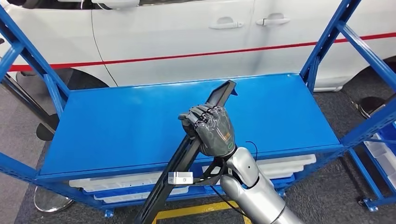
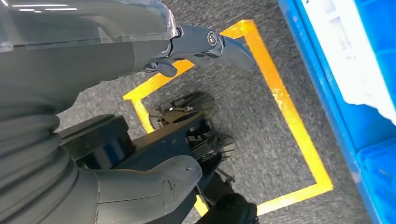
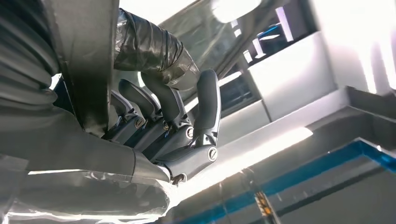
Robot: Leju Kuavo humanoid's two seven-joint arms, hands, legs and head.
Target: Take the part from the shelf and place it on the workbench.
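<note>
White trays sit on the lower level under the blue shelf top; their contents cannot be made out. More white bins stand in the rack at the right edge.

The right hand has its fingers curled tight around the part, a long dark strip. It grips the strip toward its upper end. The part slants from below the shelf top's front edge up over the middle of the blue surface, its upper end toward the back edge. Whether that end touches the surface cannot be told.

The left hand hangs over grey floor marked with yellow tape, thumb and fingers apart, holding nothing.
</note>
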